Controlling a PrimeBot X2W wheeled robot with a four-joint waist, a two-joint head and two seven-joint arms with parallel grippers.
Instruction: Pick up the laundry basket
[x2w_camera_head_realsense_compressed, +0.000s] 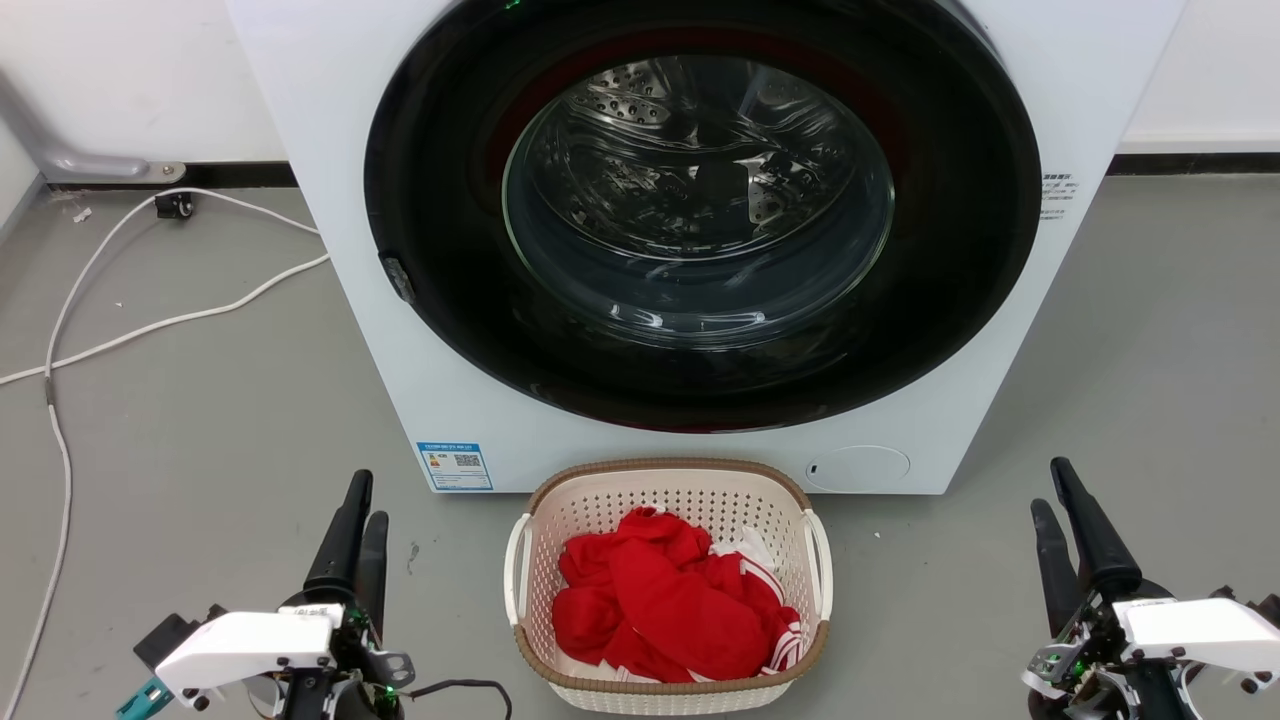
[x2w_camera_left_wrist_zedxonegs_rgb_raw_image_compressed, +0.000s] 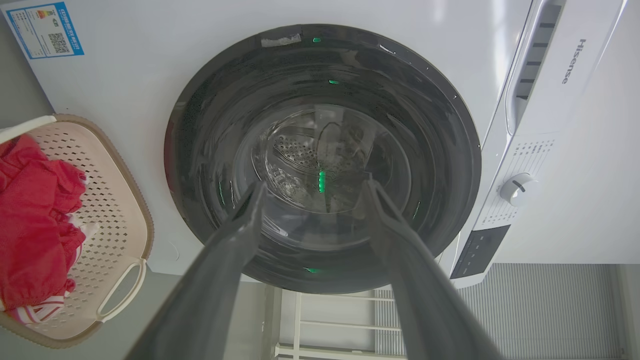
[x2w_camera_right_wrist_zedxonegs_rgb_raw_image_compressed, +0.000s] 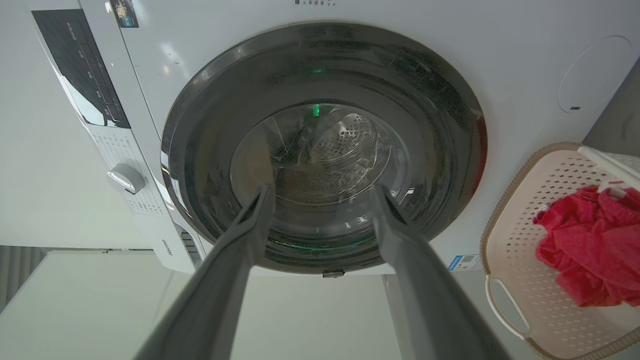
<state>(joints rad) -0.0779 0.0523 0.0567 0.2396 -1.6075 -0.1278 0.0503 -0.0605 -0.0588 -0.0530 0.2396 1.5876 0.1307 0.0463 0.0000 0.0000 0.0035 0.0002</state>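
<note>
The laundry basket (x2w_camera_head_realsense_compressed: 690, 497) stands on the grey floor (x2w_camera_head_realsense_compressed: 200, 400), just in front of the washing machine (x2w_camera_head_realsense_compressed: 1085, 80), and holds red clothes (x2w_camera_head_realsense_compressed: 670, 600). The left tool (x2w_camera_head_realsense_compressed: 367, 500) and the right tool (x2w_camera_head_realsense_compressed: 1050, 487) are held high at each side of it, both well apart from it. In the wrist views each one has its fingers spread and grasps nothing.

I judge that the reach is not yet begun. To do it well, each tool should go to the white handle on its own side: the left handle (x2w_camera_head_realsense_compressed: 517, 570) and the right handle (x2w_camera_head_realsense_compressed: 822, 565). These are thin loops, so one finger must pass through the slot before the tool clenches. Both arms should then rise together and keep the basket level, otherwise the clothes may slide out. The washing machine is close behind, so the lift should go straight up.
</note>
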